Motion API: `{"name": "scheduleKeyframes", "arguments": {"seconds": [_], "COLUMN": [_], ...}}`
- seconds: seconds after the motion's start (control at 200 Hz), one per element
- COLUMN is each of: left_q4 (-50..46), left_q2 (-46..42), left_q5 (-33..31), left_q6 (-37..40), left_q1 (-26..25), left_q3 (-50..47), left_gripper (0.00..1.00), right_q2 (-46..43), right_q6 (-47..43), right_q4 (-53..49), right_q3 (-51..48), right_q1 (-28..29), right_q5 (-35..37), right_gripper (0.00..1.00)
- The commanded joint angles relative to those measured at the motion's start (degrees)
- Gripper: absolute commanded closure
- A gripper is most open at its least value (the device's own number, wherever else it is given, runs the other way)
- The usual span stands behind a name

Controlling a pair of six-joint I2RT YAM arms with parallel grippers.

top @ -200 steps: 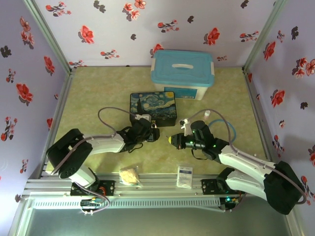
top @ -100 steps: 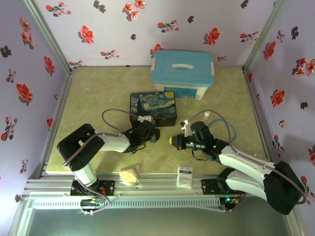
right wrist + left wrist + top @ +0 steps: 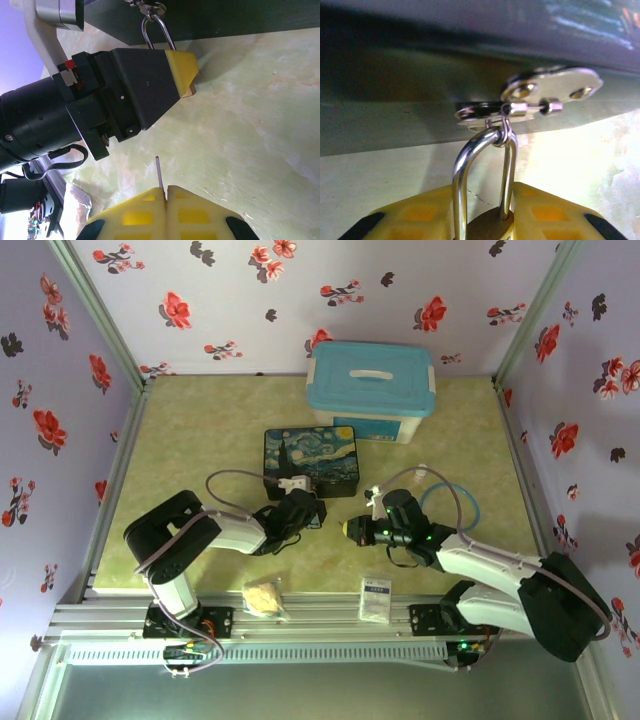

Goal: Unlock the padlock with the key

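A: Status on the lock?
B: Padlock [image 3: 489, 226] hangs off the hasp [image 3: 555, 87] on the front wall of the painted tin box [image 3: 310, 458], at the tin's 6 o'clock in the top view. Shackle [image 3: 461, 180] is closed through the hasp's wire ring, so it's not unlocked yet.
A: Left tool?
B: Left tool [image 3: 486, 200] has its yellow pads against both sides of the brass body, pinching it. My read: that stops the lock swinging and presents the keyhole end to the other arm.
A: Right?
B: Right tool [image 3: 164, 189] is pressed together on the key [image 3: 158, 172], with just the thin blade poking past the tips. In the top view it's at 4 o'clock of the padlock, near but apart, blade aimed roughly 10 o'clock. Gripped by the head so the blade is free to go in, I'd say.
A: Lined up?
B: Can't tell. From the right wrist the lock is at 12 o'clock of the blade, but the left tool's finger covers most of the body. Keyhole isn't visible.
A: Containers?
B: 2. Tin lid is down and latched by the padlock, contents hidden. Blue-lidded tub [image 3: 372, 390] is at 1 o'clock behind it on the table [image 3: 200, 430], lid on, contents hidden too.
A: Next?
B: Probably close the gap and find the keyhole. Risk: the blade is thin, so a slight misalignment glances off the brass.
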Motion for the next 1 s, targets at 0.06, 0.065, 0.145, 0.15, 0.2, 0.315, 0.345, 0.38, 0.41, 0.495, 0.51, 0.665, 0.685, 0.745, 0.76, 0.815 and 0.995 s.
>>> {"name": "scheduleKeyframes", "arguments": {"seconds": [0.06, 0.065, 0.145, 0.15, 0.2, 0.315, 0.345, 0.38, 0.41, 0.495, 0.51, 0.665, 0.685, 0.745, 0.76, 0.815, 0.995], "left_q4": [1.6, 1.7, 3.0, 3.1, 3.5, 3.5, 3.8, 4.1, 4.7, 7.4, 8.1, 15.1, 15.7, 16.3, 16.2, 15.8, 17.7], "left_q2": [-0.8, -0.8, -0.9, -0.9, -1.0, -1.3, -1.4, -1.4, -1.4, -1.5, -1.5, -1.7, -1.8, -2.2, -2.4, -3.2, -4.4], "left_q5": [-0.2, -0.2, 0.0, 0.0, 0.3, 0.3, 0.2, 0.3, 0.5, 1.4, 1.6, 2.9, 3.0, 3.6, 3.6, 3.8, 3.8], "left_q6": [-2.2, -2.2, -3.3, -3.3, -3.9, -5.6, -6.4, -7.3, -8.0, -10.9, -11.3, -15.9, -16.2, -16.6, -16.6, -16.8, -18.7], "left_q1": [-0.6, -0.6, -0.6, -0.6, -0.6, -0.6, -0.5, -0.5, -0.4, -0.3, -0.2, 0.4, 0.5, 0.6, 0.6, 0.6, 0.6], "left_q3": [-1.7, -1.7, -2.4, -2.5, -2.6, -2.8, -3.0, -3.2, -3.4, -4.4, -4.7, -7.3, -7.5, -7.6, -7.6, -7.5, -8.4], "left_gripper": [0.74, 0.74, 0.76, 0.76, 0.79, 0.85, 0.86, 0.86, 0.87, 0.89, 0.89, 0.92, 0.93, 0.93, 0.93, 0.93, 0.95], "right_q2": [1.6, 1.7, 2.2, 2.2, 2.7, 5.5, 6.4, 7.7, 8.8, 11.4, 11.8, 15.2, 15.5, 17.1, 17.5, 18.9, 24.0], "right_q6": [1.4, 1.4, 1.5, 1.6, 2.0, 3.7, 4.6, 5.8, 6.9, 10.8, 11.3, 15.2, 15.4, 16.7, 17.0, 18.3, 24.4], "right_q4": [2.9, 2.9, 3.1, 3.1, 3.4, 5.4, 6.6, 7.8, 9.3, 13.9, 14.9, 20.0, 20.2, 21.1, 21.5, 22.6, 33.8], "right_q3": [-0.4, -0.4, -0.5, -0.5, -0.5, -1.0, -1.2, -1.2, -1.1, -1.2, -1.2, -1.1, -1.0, -0.9, -0.9, -0.8, -2.4], "right_q1": [-0.3, -0.3, -0.3, -0.3, -0.3, -0.3, -0.3, -0.4, -0.5, -0.6, -0.6, -1.1, -1.2, -1.6, -1.7, -2.0, -2.5], "right_q5": [1.1, 1.1, 1.6, 1.7, 2.0, 2.1, 1.6, 0.9, 0.0, -2.6, -3.0, -5.4, -5.6, -6.2, -6.3, -6.7, -8.3], "right_gripper": [1.00, 1.00, 1.00, 1.00, 1.00, 1.00, 1.00, 1.00, 1.00, 1.00, 1.00, 1.00, 1.00, 1.00, 1.00, 1.00, 1.00]}}
